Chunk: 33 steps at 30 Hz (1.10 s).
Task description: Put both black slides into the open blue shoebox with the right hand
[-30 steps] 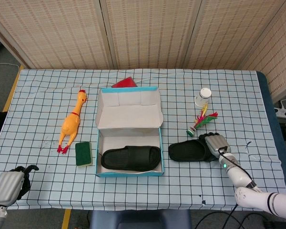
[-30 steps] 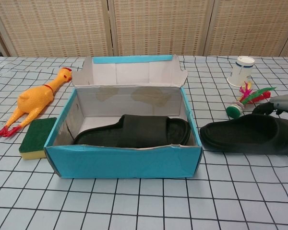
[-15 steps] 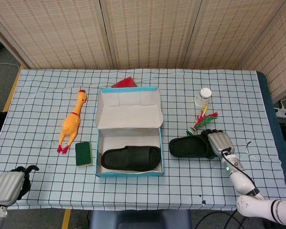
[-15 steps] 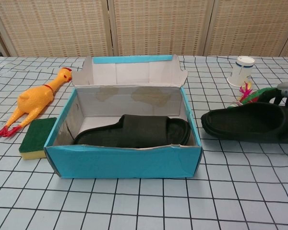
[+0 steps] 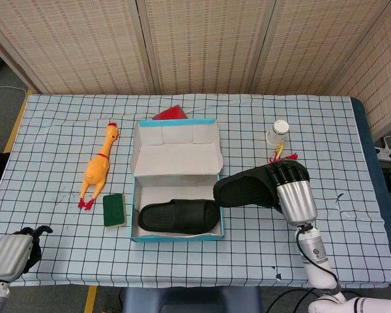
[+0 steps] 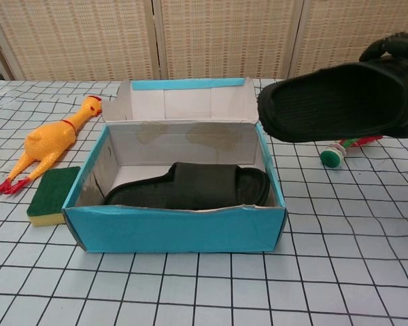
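Observation:
One black slide (image 5: 180,216) (image 6: 190,186) lies inside the open blue shoebox (image 5: 176,236) (image 6: 177,229), along its front wall. My right hand (image 5: 290,190) grips the second black slide (image 5: 246,189) (image 6: 336,102) by its strap end and holds it in the air, just right of the box, heel pointing toward the box. In the chest view only dark fingers (image 6: 398,46) show over the slide's top at the right edge. My left hand (image 5: 13,252) hangs at the table's front left corner, fingers curled in, holding nothing.
A yellow rubber chicken (image 5: 98,166) (image 6: 47,144) and a green sponge (image 5: 115,209) (image 6: 52,193) lie left of the box. A white bottle (image 5: 277,132) and a feathered shuttlecock (image 6: 340,152) sit right of it. A red object (image 5: 169,113) pokes out behind the lid.
My right hand has lifted the second slide off the table and carried it up and left toward the box. The left hand and the slide in the box have stayed put.

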Each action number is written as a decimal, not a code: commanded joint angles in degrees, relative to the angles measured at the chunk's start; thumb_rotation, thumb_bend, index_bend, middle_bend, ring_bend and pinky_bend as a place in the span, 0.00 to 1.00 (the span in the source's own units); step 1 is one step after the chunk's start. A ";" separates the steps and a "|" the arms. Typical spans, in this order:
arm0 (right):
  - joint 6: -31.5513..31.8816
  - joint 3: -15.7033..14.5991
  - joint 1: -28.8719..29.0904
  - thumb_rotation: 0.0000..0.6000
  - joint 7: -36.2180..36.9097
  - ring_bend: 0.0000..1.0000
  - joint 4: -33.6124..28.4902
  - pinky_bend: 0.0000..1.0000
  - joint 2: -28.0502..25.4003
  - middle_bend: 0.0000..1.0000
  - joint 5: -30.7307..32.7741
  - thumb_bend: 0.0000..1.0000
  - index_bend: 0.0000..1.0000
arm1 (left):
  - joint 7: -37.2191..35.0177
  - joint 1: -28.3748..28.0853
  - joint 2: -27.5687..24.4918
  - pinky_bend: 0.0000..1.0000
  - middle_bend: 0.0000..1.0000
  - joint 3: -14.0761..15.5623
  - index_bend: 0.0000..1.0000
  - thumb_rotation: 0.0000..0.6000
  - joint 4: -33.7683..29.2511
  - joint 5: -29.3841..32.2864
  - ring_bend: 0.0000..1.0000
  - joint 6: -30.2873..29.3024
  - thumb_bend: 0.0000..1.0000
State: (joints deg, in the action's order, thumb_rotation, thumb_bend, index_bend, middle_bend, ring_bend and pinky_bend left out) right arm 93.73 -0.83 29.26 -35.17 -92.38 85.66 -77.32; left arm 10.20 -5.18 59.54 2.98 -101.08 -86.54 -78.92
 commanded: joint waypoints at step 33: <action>-12.45 15.59 14.33 1.00 11.83 0.35 38.08 0.30 35.13 0.48 -10.02 0.06 0.53 | -1.87 0.03 -0.78 0.55 0.38 0.30 0.35 1.00 -0.28 -1.05 0.39 -0.21 0.48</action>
State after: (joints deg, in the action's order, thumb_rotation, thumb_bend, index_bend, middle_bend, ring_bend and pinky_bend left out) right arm 82.24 14.00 42.35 -24.54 -56.42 119.15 -87.50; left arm 8.33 -5.14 58.77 3.28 -101.35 -87.60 -79.13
